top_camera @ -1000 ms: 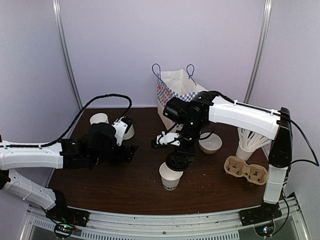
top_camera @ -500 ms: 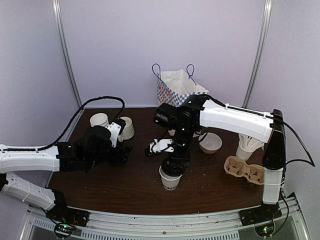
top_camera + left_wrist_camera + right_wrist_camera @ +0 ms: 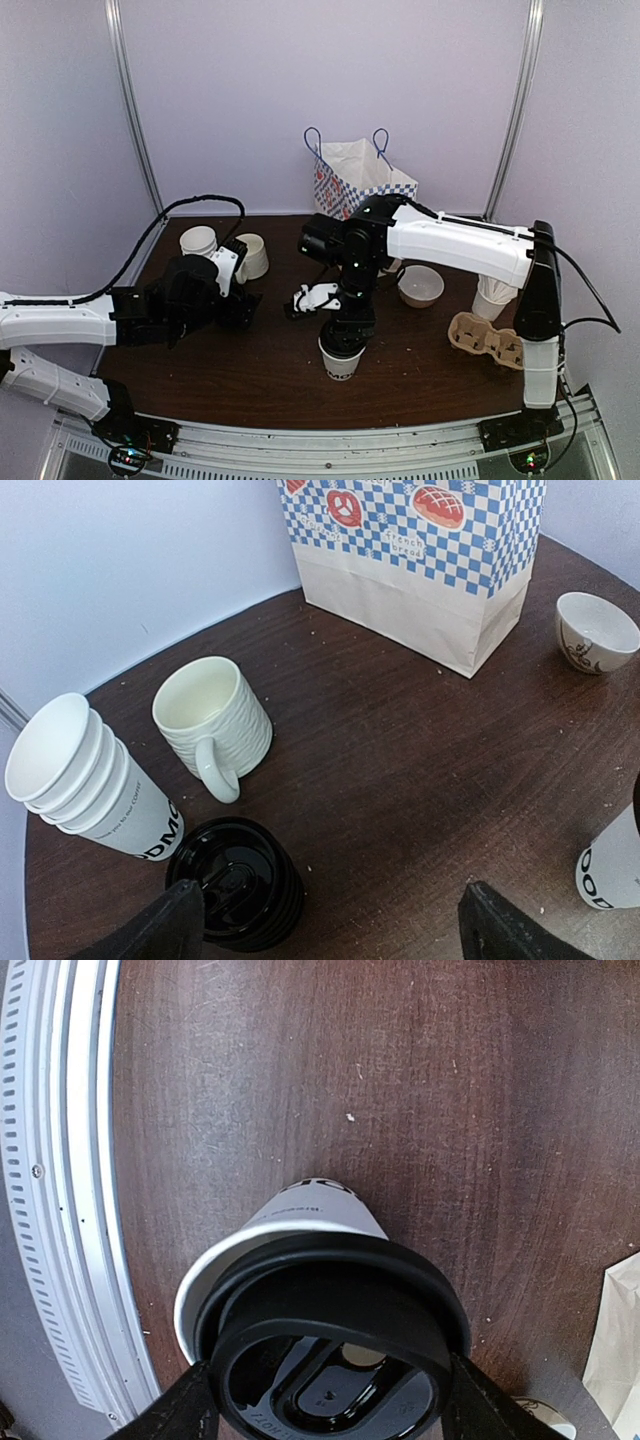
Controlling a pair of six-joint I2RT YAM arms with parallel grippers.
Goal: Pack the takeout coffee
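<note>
The takeout coffee cup [image 3: 341, 362], white paper with black lettering, stands upright near the table's front middle; it also shows in the right wrist view [image 3: 312, 1212] and at the edge of the left wrist view [image 3: 612, 865]. My right gripper [image 3: 345, 333] [image 3: 335, 1405] is directly above it, shut on a black plastic lid [image 3: 335, 1355]. The lid rests tilted on the cup's mouth, and the white rim still shows on one side. My left gripper [image 3: 240, 305] [image 3: 330, 935] is open and empty, well above the table left of the cup, beside a stack of black lids [image 3: 240, 880].
A blue-checked paper bag [image 3: 360, 180] [image 3: 420, 570] stands open at the back. A cream mug [image 3: 252, 256] [image 3: 210, 720] and stacked paper cups [image 3: 198, 240] [image 3: 85, 780] sit back left. A white bowl [image 3: 421, 285] [image 3: 595, 630] and a cardboard cup carrier [image 3: 492, 340] sit right.
My right arm moved slightly left and lowered the lid onto the cup's mouth. My left arm drew back a little to the left.
</note>
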